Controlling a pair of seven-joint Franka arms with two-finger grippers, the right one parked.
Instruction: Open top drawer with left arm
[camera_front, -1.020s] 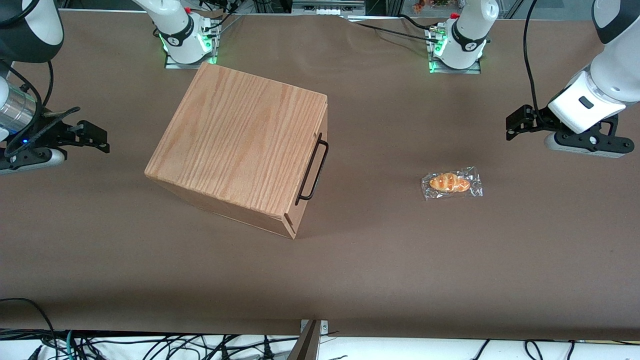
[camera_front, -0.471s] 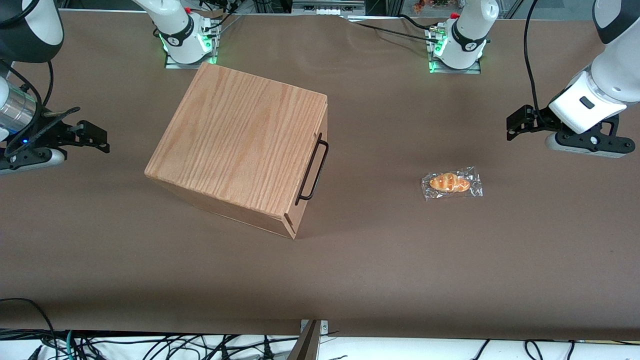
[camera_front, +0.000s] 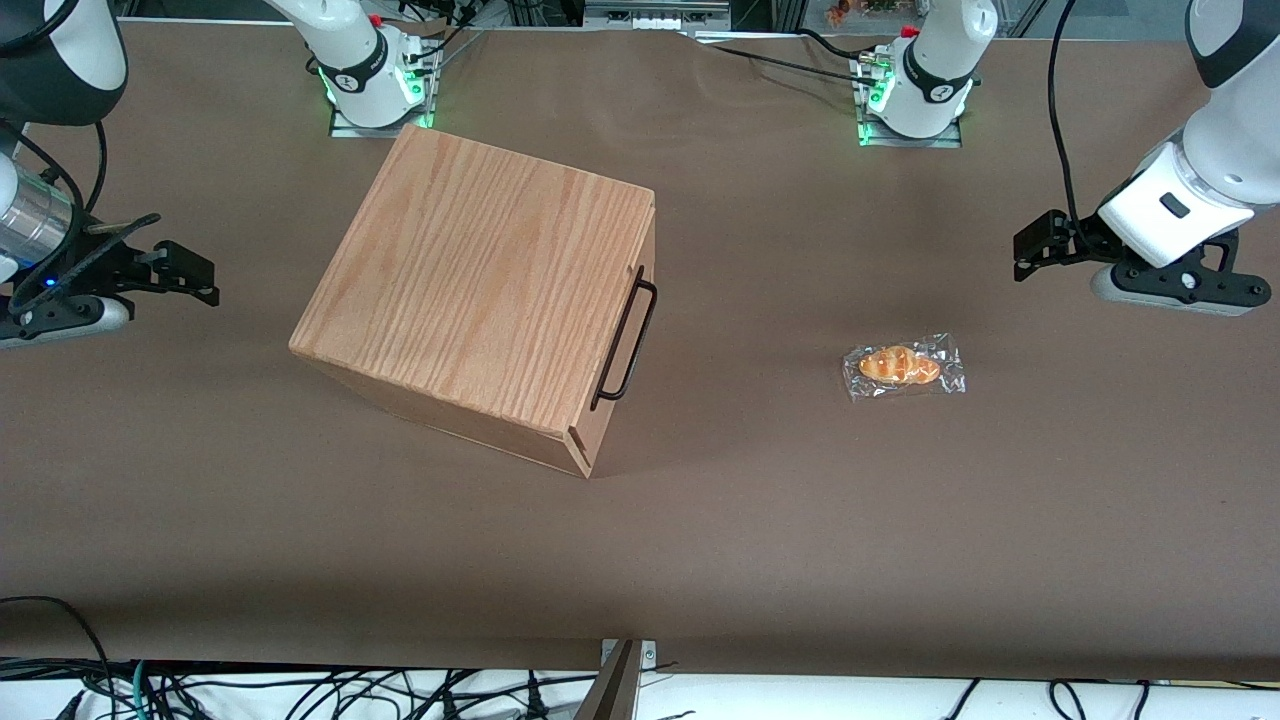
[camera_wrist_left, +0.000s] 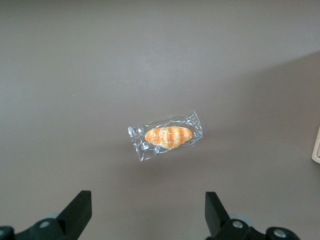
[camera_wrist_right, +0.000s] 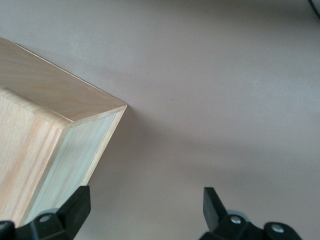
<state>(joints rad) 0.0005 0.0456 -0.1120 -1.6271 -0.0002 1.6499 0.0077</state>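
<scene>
The oak-grain cabinet (camera_front: 480, 280) stands mid-table, its front turned toward the working arm's end. The top drawer (camera_front: 647, 245) is shut, and its long black bar handle (camera_front: 625, 340) stands out from the front panel. My left arm's gripper (camera_front: 1020, 257) hovers above the table far toward the working arm's end, well apart from the handle, with its fingers pointing down at the table. In the left wrist view the gripper (camera_wrist_left: 147, 200) is open with nothing between its black fingertips (camera_wrist_left: 80, 202).
A wrapped bread roll (camera_front: 903, 366) lies on the brown table (camera_front: 760, 520) between the cabinet and the gripper; the left wrist view shows the roll (camera_wrist_left: 167, 136) ahead of the fingers. Two arm bases (camera_front: 915, 90) stand farthest from the front camera.
The left arm's gripper has shifted only very slightly. The cabinet, drawer and roll have not moved.
</scene>
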